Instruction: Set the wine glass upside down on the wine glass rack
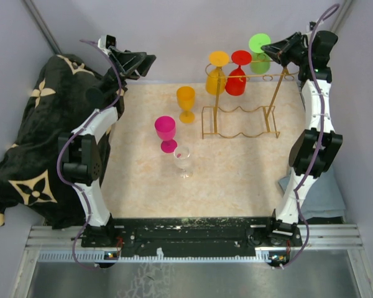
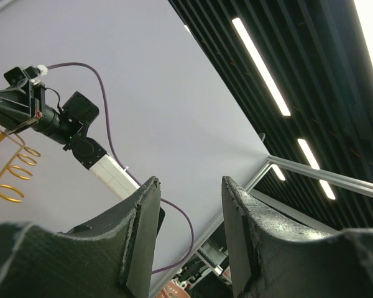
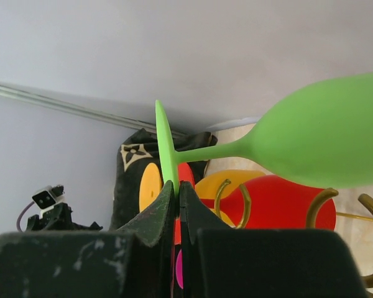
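Right end effector [image 3: 177,186] pinched on green wine glass [image 3: 323,139] foot; left end effector [image 2: 189,183] parted, empty.

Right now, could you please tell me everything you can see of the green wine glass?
The green wine glass looks like glossy opaque plastic: rounded bowl, thin stem, flat round foot. It is inverted, foot uppermost, just right of the middle of the gold wire rack, beside the red glass. The right gripper pinches the foot's rim; whether the rails carry it is unclear.

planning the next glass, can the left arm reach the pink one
Probably yes: the pink glass stands upright on the left arm's side, and the left gripper is open, empty.
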Controlling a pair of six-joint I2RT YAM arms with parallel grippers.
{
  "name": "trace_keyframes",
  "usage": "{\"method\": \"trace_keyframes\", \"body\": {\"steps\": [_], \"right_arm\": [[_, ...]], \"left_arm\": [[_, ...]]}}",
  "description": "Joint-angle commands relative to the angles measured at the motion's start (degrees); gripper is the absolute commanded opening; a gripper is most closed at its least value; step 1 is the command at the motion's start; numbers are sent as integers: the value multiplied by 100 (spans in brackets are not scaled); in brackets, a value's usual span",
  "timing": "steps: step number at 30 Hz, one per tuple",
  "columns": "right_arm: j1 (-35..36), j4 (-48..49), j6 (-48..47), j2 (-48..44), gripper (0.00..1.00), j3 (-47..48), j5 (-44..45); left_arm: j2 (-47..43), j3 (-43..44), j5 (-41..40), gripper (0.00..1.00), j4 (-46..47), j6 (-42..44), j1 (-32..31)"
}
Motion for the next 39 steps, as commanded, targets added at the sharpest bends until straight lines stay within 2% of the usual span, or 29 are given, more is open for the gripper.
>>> {"method": "trace_keyframes", "body": {"steps": [1,18,39], "right_arm": [[-33,-19,-132,-263,0,-55,96],[-104,60,-75,-586,0,-362,142],[-112,152,648,-707,0,-240,311]], "left_arm": [[-109,34,91,50,1070,-438,-23],[-193,-191,64,50,1169,-465,-32],[-285,-321,41,50,1221,-495,-32]]}}
